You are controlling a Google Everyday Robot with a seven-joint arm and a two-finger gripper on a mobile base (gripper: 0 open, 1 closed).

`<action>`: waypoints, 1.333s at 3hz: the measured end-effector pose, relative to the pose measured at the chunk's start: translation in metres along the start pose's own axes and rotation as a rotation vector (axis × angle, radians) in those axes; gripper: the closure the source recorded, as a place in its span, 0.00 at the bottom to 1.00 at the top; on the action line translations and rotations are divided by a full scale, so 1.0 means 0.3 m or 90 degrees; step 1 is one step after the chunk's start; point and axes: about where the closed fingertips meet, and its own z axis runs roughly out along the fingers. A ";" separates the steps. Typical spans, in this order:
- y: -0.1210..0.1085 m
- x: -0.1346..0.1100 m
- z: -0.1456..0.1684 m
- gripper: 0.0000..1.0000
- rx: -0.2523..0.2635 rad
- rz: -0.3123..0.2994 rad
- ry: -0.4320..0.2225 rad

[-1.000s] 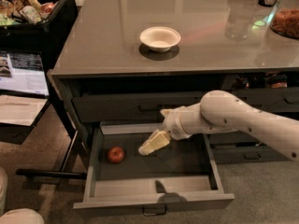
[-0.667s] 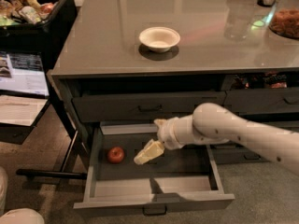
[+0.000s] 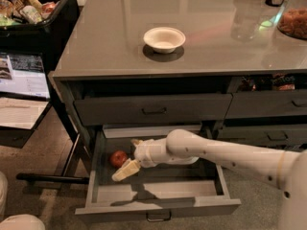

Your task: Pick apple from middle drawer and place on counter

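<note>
The small red apple (image 3: 118,158) lies on the floor of the open middle drawer (image 3: 158,208), at its left side. My gripper (image 3: 126,157) is inside the drawer, right beside the apple on its right. It is open: one cream finger (image 3: 125,170) runs below and in front of the apple, and the other finger's tip (image 3: 135,142) shows behind it. The apple is not held. The glossy grey counter (image 3: 105,42) lies above the drawers. My white arm reaches in from the right.
A cream-white bowl (image 3: 164,39) sits on the counter. A jar of orange snacks (image 3: 292,23) and a clear container (image 3: 247,16) stand at the far right. The shut upper drawer (image 3: 153,109) overhangs the open one. A black bin of packets (image 3: 33,8) and a screen (image 3: 23,74) are at the left.
My gripper has moved left and lower inside the drawer, from the drawer's middle to right beside the apple. The apple has not moved.
</note>
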 end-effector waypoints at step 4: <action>-0.206 0.255 0.483 0.00 0.047 -0.018 0.031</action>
